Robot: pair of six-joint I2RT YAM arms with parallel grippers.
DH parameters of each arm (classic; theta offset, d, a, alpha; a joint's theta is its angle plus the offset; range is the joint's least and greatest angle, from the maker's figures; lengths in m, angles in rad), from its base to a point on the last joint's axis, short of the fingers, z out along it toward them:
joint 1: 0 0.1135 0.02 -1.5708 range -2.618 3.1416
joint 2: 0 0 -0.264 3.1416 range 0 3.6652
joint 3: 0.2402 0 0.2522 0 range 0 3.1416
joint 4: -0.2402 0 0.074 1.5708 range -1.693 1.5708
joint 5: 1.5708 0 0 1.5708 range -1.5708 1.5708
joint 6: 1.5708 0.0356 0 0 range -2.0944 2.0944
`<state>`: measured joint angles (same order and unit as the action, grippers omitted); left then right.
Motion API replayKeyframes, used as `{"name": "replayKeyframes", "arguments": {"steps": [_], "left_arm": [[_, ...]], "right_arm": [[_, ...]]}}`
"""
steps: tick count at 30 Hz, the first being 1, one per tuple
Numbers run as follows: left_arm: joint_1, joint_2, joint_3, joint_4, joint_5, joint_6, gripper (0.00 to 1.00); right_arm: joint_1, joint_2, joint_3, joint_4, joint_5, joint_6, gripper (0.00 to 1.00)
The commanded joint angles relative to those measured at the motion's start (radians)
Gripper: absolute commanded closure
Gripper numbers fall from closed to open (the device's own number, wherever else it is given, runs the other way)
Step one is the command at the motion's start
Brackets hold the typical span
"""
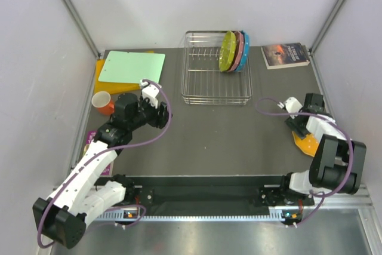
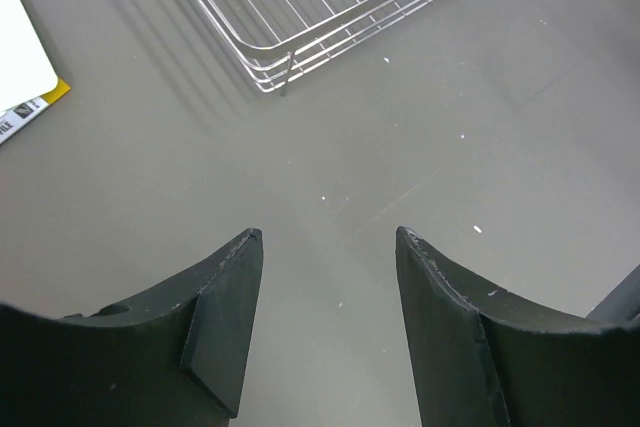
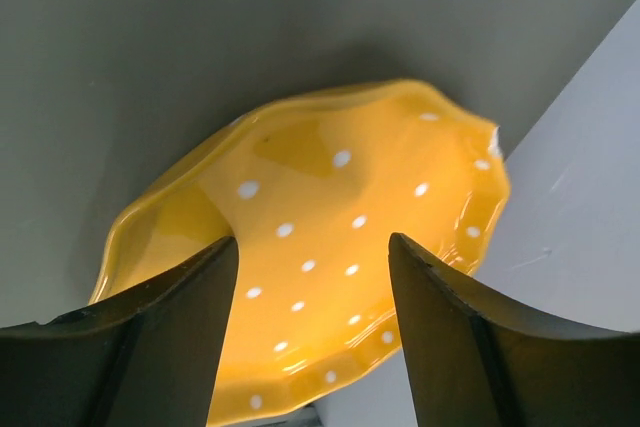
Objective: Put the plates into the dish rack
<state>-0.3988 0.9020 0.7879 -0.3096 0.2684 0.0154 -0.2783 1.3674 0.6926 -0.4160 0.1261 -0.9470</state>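
Observation:
The silver wire dish rack (image 1: 215, 91) stands at the back middle; its near corner shows in the left wrist view (image 2: 330, 22). Three plates stand upright in its far right end: yellow-green (image 1: 227, 51), pink (image 1: 238, 52) and blue (image 1: 245, 52). The orange plate (image 1: 307, 143) lies at the table's right edge, partly under my right arm. My right gripper (image 1: 298, 125) is open just over it; in the right wrist view the dotted orange plate (image 3: 330, 247) fills the gap between the open gripper (image 3: 312, 239). My left gripper (image 1: 161, 113) is open and empty over bare table (image 2: 328, 232), left of the rack.
A green cutting board (image 1: 131, 67) lies at the back left, its corner in the left wrist view (image 2: 20, 57). An orange mug (image 1: 102, 101) stands by the left edge. A book (image 1: 285, 55) lies at the back right. Walls close the sides.

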Motion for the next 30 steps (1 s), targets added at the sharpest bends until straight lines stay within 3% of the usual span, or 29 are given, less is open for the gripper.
{"name": "replayKeyframes", "arguments": {"steps": [1,10,21,30], "left_arm": [[0.014,-0.014,0.053,0.004,-0.008,0.038,0.39],[0.025,-0.052,0.025,0.000,-0.029,0.040,0.39],[0.060,-0.081,0.004,-0.016,-0.046,-0.014,0.39],[0.143,-0.080,0.007,-0.068,-0.078,-0.216,0.37]], "right_arm": [[-0.007,0.079,-0.024,0.010,-0.110,-0.044,0.36],[0.077,0.010,0.001,-0.210,-0.282,-0.228,0.37],[0.395,-0.047,0.068,-0.253,-0.358,-0.190,0.36],[0.711,0.060,0.260,-0.231,-0.359,-0.113,0.36]]}}
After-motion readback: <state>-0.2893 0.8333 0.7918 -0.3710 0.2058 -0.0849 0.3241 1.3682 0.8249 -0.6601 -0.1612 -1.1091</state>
